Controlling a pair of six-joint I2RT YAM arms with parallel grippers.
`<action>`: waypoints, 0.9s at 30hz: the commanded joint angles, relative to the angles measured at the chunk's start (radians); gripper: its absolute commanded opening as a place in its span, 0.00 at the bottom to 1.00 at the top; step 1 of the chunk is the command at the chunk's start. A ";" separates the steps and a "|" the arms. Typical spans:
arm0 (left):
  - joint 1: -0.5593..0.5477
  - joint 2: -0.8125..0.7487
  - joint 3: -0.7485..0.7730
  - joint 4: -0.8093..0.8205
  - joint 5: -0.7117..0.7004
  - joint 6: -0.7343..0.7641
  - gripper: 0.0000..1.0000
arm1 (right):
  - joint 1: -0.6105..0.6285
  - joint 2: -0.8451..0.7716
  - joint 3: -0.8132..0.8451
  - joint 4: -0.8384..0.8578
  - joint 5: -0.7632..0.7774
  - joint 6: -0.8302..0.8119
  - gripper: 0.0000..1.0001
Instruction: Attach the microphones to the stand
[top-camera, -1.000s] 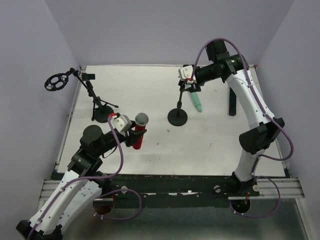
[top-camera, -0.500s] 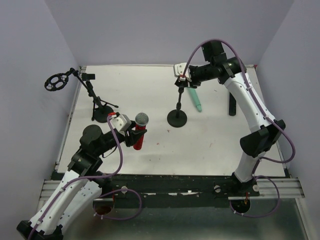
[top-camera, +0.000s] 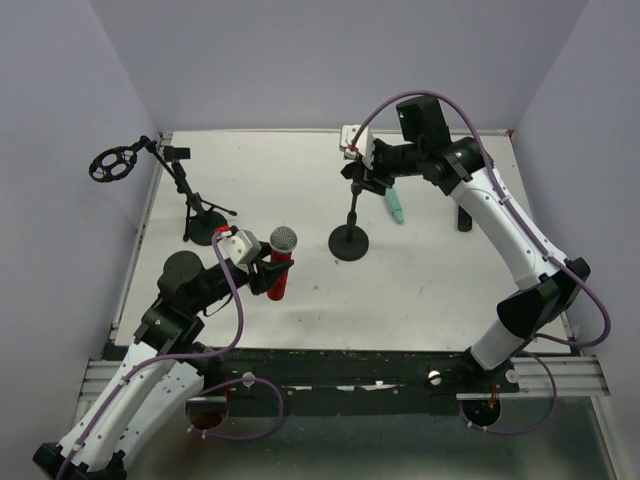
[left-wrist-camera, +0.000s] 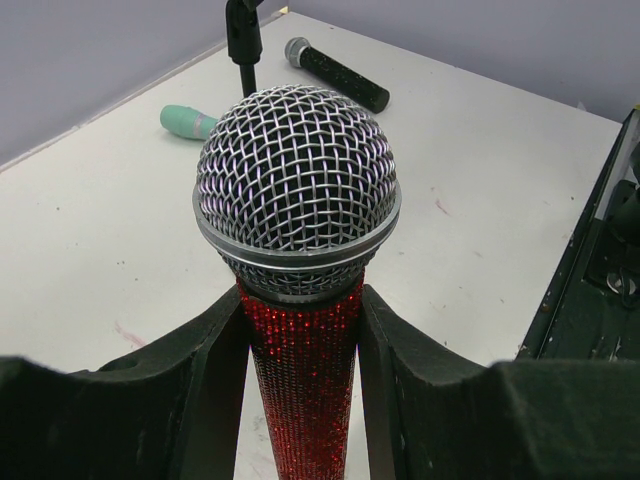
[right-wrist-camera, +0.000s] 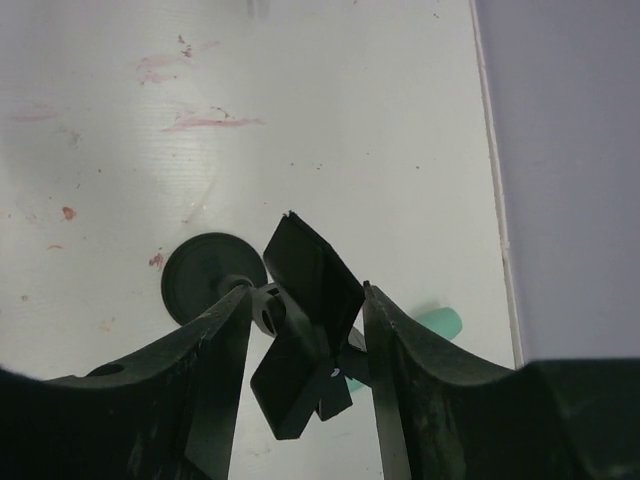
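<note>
On the table (top-camera: 280, 170), nothing is mounted yet: left gripper (left-wrist-camera: 303, 315) clasps the red microphone (left-wrist-camera: 298, 195) upright, right gripper (right-wrist-camera: 300, 335) pinches the stand clip (right-wrist-camera: 305, 275), mint-green microphone (top-camera: 394, 206) and black microphone (top-camera: 464, 213) lie loose.

A white table (top-camera: 440, 280) fills the middle of the scene, its top scuffed with faint pink smears (right-wrist-camera: 215, 122) and small reddish specks (left-wrist-camera: 130, 335). Plain lavender walls (top-camera: 300, 60) close it in on the left, far and right sides. A black edge strip (top-camera: 350, 358) runs along the near side, with a silver metal rail (top-camera: 350, 385) just nearer than it
</note>
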 joint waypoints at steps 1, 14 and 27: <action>0.006 -0.009 -0.002 0.047 0.030 -0.007 0.00 | 0.012 -0.043 -0.044 0.000 -0.031 0.088 0.62; 0.006 -0.029 -0.005 0.044 0.030 -0.006 0.00 | -0.083 -0.034 0.048 -0.029 -0.163 0.076 0.85; 0.006 -0.037 -0.008 0.041 0.036 -0.006 0.00 | -0.221 0.009 -0.015 -0.146 -0.464 -0.230 0.94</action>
